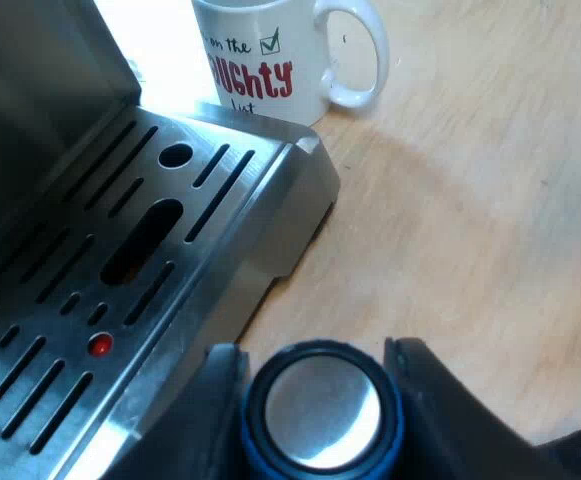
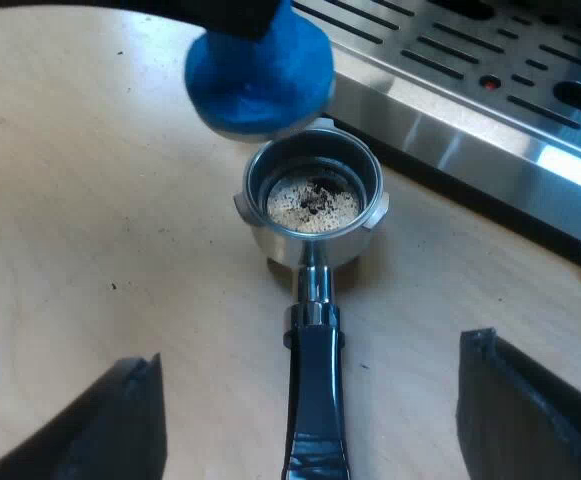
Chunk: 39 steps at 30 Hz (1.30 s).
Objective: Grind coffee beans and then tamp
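My left gripper [image 1: 315, 357] is shut on the blue tamper [image 1: 322, 410], whose round metal face shows between the two black fingers, beside the machine's drip tray [image 1: 120, 260]. The metal holder [image 2: 313, 200] lies on the wooden table with pale ground coffee in its basket. Its dark handle [image 2: 315, 400] runs out between the fingers of my right gripper [image 2: 310, 358], which stands open and touches nothing. The blue tamper [image 2: 258, 75] hangs just above the far rim of the holder's basket, held from above by my left gripper [image 2: 220, 12].
A white mug [image 1: 270, 60] with red lettering stands on the table by the corner of the drip tray. The slotted steel drip tray [image 2: 470, 90] lies close behind the holder. Bare wooden table [image 2: 90, 220] lies around the holder.
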Motion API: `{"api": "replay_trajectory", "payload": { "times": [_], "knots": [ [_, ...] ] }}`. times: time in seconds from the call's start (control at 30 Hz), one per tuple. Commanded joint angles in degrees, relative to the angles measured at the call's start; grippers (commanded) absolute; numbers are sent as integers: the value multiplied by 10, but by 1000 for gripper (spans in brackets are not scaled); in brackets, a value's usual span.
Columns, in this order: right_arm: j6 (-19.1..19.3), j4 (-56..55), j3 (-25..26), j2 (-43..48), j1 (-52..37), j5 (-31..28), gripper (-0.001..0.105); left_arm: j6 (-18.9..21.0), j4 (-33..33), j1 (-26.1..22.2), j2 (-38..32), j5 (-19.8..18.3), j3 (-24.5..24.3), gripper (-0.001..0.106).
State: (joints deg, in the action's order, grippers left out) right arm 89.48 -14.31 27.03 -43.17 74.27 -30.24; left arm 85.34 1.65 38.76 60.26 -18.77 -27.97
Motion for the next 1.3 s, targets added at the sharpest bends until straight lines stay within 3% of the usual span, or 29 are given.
{"api": "replay_trajectory", "payload": {
  "times": [0.03, 0.6, 1.3],
  "knots": [
    [7, 3, 0, 4, -1, 0, 63, -7, -22, 4, 10, -4, -6, 24],
    [7, 9, -14, 4, -1, 0, 63, -7, -55, 4, 77, -12, -6, 24],
    [7, 16, -14, 4, -1, 0, 63, -7, -63, 4, 109, -12, -6, 24]
  ]
}}
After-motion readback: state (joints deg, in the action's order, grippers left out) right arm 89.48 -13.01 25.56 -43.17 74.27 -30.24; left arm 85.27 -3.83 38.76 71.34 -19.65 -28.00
